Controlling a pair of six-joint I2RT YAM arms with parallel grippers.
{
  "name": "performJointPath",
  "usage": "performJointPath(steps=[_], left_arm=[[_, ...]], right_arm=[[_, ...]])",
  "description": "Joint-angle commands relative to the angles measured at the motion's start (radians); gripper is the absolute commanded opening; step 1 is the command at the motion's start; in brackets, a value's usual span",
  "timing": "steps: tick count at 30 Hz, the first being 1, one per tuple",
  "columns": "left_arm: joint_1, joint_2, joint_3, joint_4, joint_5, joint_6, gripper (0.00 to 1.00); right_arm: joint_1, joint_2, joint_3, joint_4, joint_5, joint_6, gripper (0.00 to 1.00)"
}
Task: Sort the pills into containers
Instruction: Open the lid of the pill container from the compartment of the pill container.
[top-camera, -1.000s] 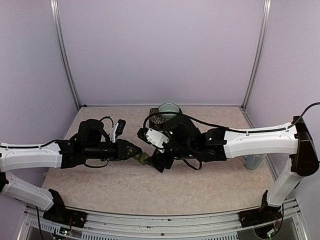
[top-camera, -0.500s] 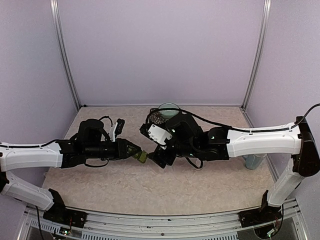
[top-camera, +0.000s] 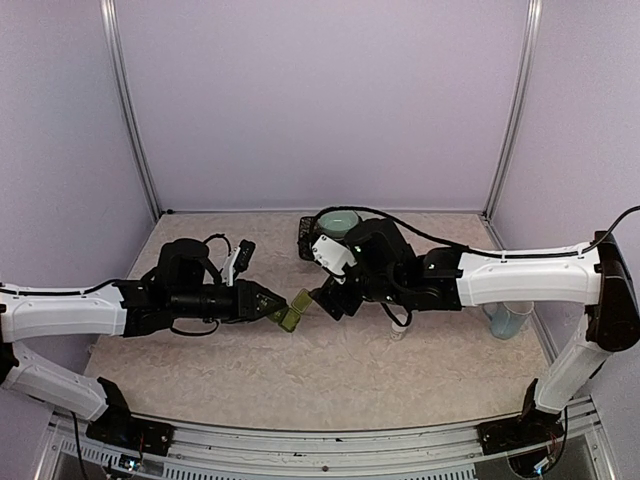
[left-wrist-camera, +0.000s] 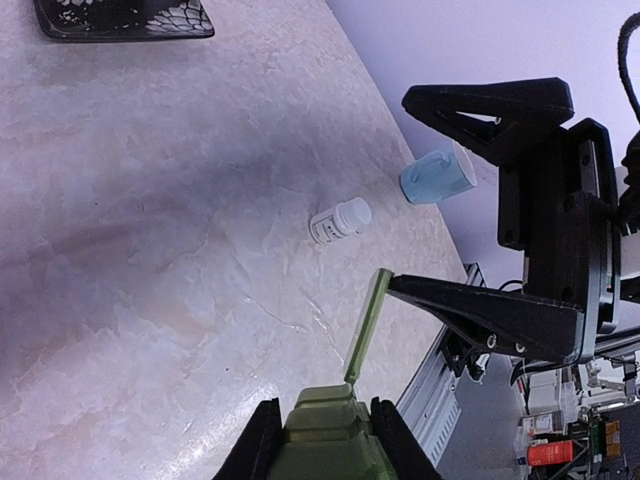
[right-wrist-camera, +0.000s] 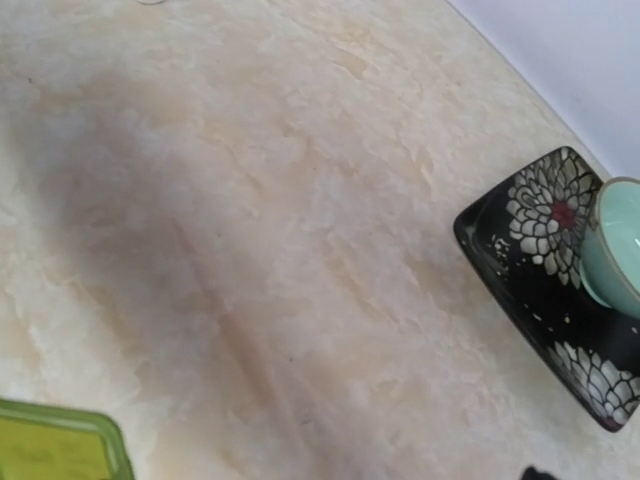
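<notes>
From above, we saw the left gripper (top-camera: 272, 303) closed on the containers (top-camera: 292, 312), the right gripper (top-camera: 322, 297) open just beyond them. In the left wrist view the containers sat between its fingers (left-wrist-camera: 255, 450), one lid (left-wrist-camera: 368, 325) raised; a push from the right gripper could shut it. The right wrist view showed a green corner below that hand

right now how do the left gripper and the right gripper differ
The left gripper has its jaws shut; the right gripper has its jaws spread wide. The left gripper holds the green containers by one end. The right gripper holds nothing, and one of its jaws sits right by the strip's raised lid. Both are black, and they face each other over the middle of the table.
</notes>
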Motion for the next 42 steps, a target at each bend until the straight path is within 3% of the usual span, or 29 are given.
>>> performJointPath(steps=[1,31,42], left_arm=[[-0.004,-0.003,0.003,0.061,0.043,-0.001,0.17],[-0.030,-0.041,-0.016,0.168,0.126,0.007,0.18],[-0.016,-0.024,-0.108,0.246,-0.034,-0.082,0.18]], right_arm=[[-0.001,-0.007,-0.012,0.029,0.008,-0.006,0.85],[-0.002,0.036,0.002,-0.018,-0.316,-0.040,0.85],[-0.065,-0.061,0.003,-0.049,-0.071,0.058,0.89]])
